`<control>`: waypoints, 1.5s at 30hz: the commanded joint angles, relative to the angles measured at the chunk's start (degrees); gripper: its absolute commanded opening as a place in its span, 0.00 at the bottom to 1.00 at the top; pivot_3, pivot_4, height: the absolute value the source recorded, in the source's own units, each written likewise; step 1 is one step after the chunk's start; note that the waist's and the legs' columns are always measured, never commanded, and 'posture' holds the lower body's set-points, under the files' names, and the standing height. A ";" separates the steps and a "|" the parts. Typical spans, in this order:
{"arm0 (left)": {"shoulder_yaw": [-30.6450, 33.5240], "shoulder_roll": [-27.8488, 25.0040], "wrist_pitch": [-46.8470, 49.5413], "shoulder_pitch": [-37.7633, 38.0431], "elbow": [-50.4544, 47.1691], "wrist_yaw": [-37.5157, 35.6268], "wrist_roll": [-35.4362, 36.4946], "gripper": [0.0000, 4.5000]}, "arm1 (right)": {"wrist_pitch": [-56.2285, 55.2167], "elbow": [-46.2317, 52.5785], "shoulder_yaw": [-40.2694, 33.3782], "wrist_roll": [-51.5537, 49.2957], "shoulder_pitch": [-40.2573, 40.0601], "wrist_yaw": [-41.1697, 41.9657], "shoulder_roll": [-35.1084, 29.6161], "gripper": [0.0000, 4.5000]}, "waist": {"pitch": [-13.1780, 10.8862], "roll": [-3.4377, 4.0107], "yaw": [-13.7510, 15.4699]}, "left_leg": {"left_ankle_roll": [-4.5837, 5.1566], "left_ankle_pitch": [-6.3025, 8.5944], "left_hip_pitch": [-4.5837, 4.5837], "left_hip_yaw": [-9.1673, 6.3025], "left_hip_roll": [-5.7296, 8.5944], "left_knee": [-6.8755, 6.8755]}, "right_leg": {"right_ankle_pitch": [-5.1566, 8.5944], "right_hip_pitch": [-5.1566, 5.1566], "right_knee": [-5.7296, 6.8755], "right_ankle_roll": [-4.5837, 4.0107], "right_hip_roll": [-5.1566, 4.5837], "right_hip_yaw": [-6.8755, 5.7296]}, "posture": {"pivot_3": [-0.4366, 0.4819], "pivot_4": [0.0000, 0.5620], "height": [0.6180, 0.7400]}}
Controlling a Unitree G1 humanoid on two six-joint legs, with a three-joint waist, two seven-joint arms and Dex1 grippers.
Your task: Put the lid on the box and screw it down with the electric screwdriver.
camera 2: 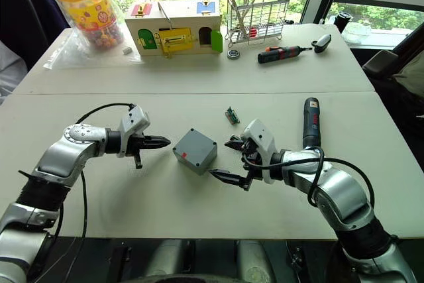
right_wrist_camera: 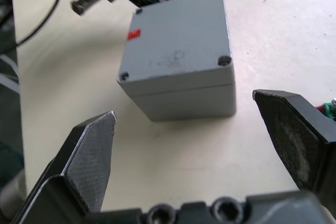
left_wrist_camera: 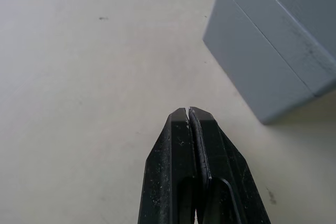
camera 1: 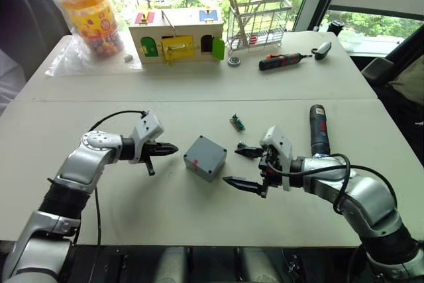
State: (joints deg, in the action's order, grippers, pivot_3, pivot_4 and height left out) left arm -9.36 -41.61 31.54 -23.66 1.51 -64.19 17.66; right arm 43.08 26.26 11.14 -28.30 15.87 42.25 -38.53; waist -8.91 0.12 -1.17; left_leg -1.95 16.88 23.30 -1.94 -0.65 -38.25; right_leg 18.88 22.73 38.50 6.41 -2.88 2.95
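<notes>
The grey box (camera 1: 205,158) rests mid-table, tilted diagonally. The lid (right_wrist_camera: 176,40) sits on top of it, with a seam under it, screw holes at its corners and a small red mark. My left gripper (camera 1: 173,149) is shut and empty, its tip just left of the box without touching it. My right gripper (camera 1: 232,165) is open right of the box, its fingers spread toward the near side face. The electric screwdriver (camera 1: 318,130), dark with a red band, lies flat on the table beyond my right arm.
A small green circuit board (camera 1: 237,122) lies just behind the box. At the far edge stand a wooden toy house (camera 1: 176,36), a wire rack (camera 1: 260,23), a bagged jar (camera 1: 93,14) and a smaller black-and-red screwdriver (camera 1: 281,61).
</notes>
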 commanded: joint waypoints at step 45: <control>7.00 1.92 7.51 -8.97 -5.28 -2.00 11.09 0.00 | -7.74 -8.48 -11.12 3.46 -0.66 2.57 3.54 0.99 | 0.02 -0.05 0.37 | -0.01 -0.01 -0.01 -0.02 0.04 -0.09 | 0.00 -0.02 0.13 0.00 0.00 -0.02 | 0.48 0.27 0.97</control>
State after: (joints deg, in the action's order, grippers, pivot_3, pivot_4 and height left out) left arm -4.07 -39.91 37.91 -31.49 -0.90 -65.87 26.17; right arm 37.64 18.55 0.51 -25.80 14.60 45.47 -35.37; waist -8.88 0.07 -0.80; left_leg -1.96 16.87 23.30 -1.96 -0.61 -38.34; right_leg 18.88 22.71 38.62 6.41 -2.89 2.93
